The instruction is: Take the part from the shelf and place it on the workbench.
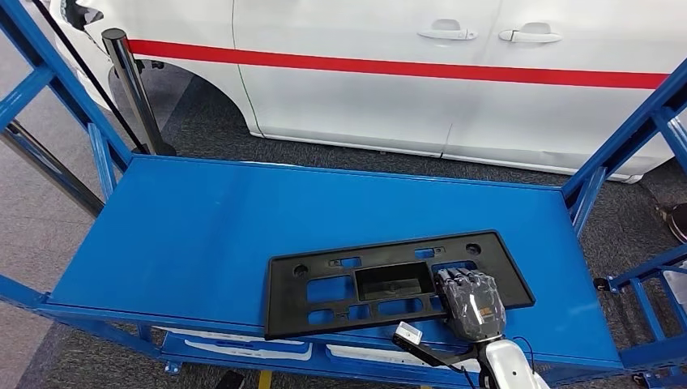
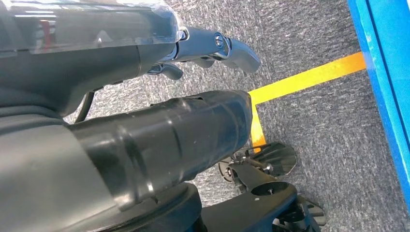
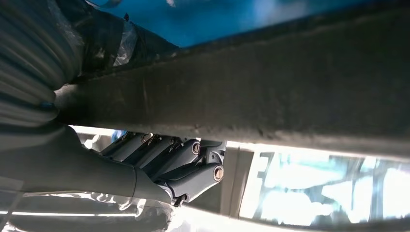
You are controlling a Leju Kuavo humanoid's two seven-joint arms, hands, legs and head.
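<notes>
The part (image 1: 356,284) is a flat black plastic plate holder with several cut-outs. It is held up over the blue shelf (image 1: 202,227), near the front edge and right of the middle. My right hand (image 1: 470,304) lies over the part's front right end. In the right wrist view the part's dark edge (image 3: 290,87) runs across close up, with the fingers (image 3: 179,164) curled on one side of it and the thumb on the other, so the hand grips the part. My left hand (image 2: 183,96) hangs beside the shelf over the carpet and holds nothing, its fingers (image 2: 217,48) apart.
Blue frame posts (image 1: 616,154) rise at both ends of the shelf. A white car (image 1: 405,81) with a red stripe stands close behind it, and a black post (image 1: 134,89) at the back left. Yellow tape (image 2: 309,77) marks the grey carpet beside the shelf's blue edge (image 2: 387,72).
</notes>
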